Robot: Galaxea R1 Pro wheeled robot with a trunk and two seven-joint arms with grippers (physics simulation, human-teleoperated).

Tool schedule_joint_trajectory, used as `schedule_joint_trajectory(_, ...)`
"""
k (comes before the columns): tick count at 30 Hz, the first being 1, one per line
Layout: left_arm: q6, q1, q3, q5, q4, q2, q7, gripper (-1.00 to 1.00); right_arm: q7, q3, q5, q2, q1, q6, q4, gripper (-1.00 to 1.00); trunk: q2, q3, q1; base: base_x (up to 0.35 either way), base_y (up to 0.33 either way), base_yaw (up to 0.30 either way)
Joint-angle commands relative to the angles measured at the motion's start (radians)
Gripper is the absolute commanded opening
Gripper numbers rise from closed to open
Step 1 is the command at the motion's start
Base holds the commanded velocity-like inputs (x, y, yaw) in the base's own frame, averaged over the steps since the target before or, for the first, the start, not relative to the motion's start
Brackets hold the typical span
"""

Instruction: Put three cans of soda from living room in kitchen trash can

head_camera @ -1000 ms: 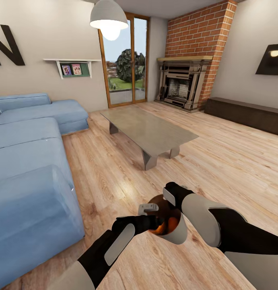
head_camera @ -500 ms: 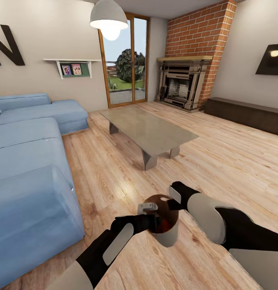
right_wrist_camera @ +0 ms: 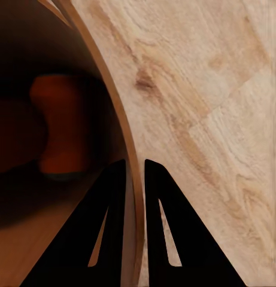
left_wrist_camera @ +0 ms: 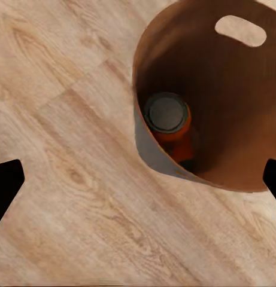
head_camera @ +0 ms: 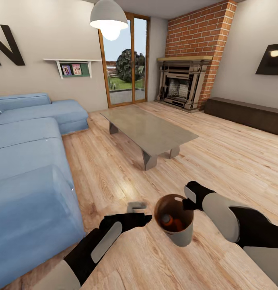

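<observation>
The copper-brown trash can hangs tilted just above the wooden floor, its oval handle cutout near the rim. My right gripper is shut on the bin's thin wall, one finger inside and one outside. Orange soda cans lie inside the bin; one shows its silver-grey top, another orange can sits deep in the shadow. I can make out at least two. My left gripper is open and empty beside the bin, its fingertips spread wide.
The blue corner sofa fills the left side. The grey coffee table stands ahead, with the brick fireplace and low dark bench behind it. Open wooden floor lies to the right.
My left gripper has pulled back left, out of the bin's mouth. My right gripper has carried the bin a little to the right. The camera has not moved.
</observation>
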Motion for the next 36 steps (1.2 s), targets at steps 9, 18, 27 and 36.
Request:
schedule_joint_trajectory(9,0.000,0.000,0.002,0.005,0.006,0.107,0.001,1.00,0.196,0.019,0.016,-0.102,0.001,0.001,0.002,-1.00,0.000,0.000,0.000,0.000,0.000,0.000)
schedule_joint_trajectory(18,-0.013,0.001,0.003,0.005,0.106,0.115,0.022,1.00,0.370,0.022,0.018,-0.154,0.012,-0.002,0.009,-1.00,0.000,0.000,0.000,0.000,0.000,0.000)
schedule_joint_trajectory(27,-0.041,0.000,-0.007,0.002,0.277,0.111,0.021,1.00,0.427,0.026,0.020,-0.185,0.105,-0.025,-0.014,-1.00,0.000,0.000,0.000,0.000,0.000,-0.108)
schedule_joint_trajectory(36,-0.059,0.001,-0.010,0.001,0.294,0.111,0.024,1.00,0.430,0.025,0.018,-0.214,0.169,-0.043,-0.070,-1.00,0.000,0.000,0.000,0.000,0.000,-0.275)
